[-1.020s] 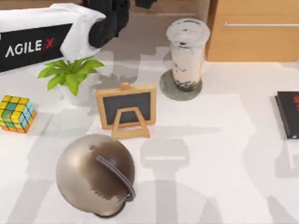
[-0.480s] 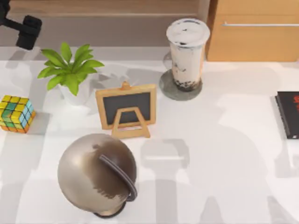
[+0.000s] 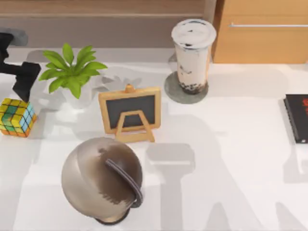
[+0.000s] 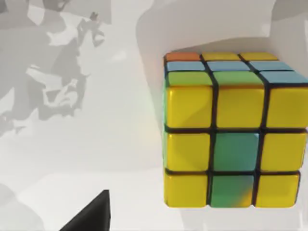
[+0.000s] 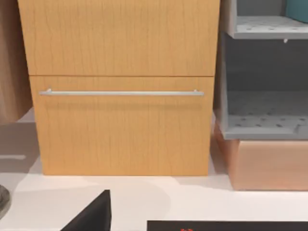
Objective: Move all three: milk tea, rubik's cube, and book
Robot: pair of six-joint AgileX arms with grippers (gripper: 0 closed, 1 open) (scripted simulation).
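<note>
While the left gripper (image 3: 21, 89) hangs at the far left of the table (image 3: 231, 159), just above and behind the rubik's cube (image 3: 17, 117), the pictures do not let one tell if its fingers are apart or together. From the top view the dark body of this gripper reaches down to the upper edge of the cube, and it is not clear if they touch. The cube sits flat on the white table near the left edge, beside the potted plant (image 3: 72, 72). In the left wrist view the rubik's cube (image 4: 233, 132) is very close, with yellow, green, blue and orange squares, and one dark fingertip (image 4: 91, 214) is seen at the side, apart from the cube.

The milk tea (image 3: 193, 53) stands upright at the back of the table, right of the middle, on a flat grey round disc (image 3: 174, 94). A small chalkboard easel (image 3: 130, 111) stands between the plant and the cup. Nearer to the front, a metallic globe (image 3: 102, 179) is tilted on its stand. A black book with red marks (image 3: 297, 118) lies at the right edge.

In the right wrist view there is a wooden drawer cabinet (image 5: 122, 86) with a metal handle, a grey shelf unit (image 5: 264, 86) beside it, and the black book (image 5: 226, 225) below. One dark fingertip (image 5: 91, 214) of the right gripper shows there; whether this claw is apart or together cannot be told.
</note>
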